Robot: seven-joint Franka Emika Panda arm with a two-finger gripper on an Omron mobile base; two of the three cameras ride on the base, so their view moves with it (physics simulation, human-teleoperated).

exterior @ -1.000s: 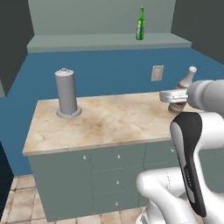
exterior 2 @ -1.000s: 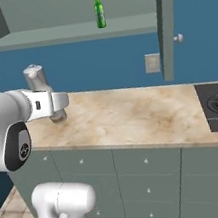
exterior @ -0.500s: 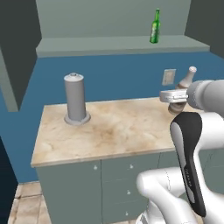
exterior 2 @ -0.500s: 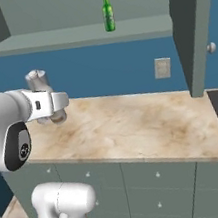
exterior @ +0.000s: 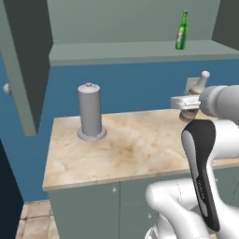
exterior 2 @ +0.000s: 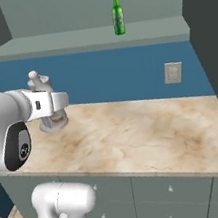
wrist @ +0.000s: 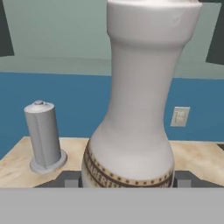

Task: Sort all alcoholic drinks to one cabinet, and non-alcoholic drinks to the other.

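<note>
Leftward the base has driven, shifting both base views; the gripper (wrist: 127, 181) grasps the pale grey-beige narrow-necked bottle (wrist: 131, 113) above the marble counter (exterior: 130, 149), right of the tall grey cylinder (exterior: 90, 112). Its brown patterned band bears no readable writing.

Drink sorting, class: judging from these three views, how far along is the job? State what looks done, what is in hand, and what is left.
Done: the green glass bottle stands on the open cabinet's shelf. In hand: the gripper is shut on the pale bottle, carried above the counter. Left: shelving that bottle, presumably beside the green one. No non-alcoholic drinks show here, so their state can't be judged.
</note>
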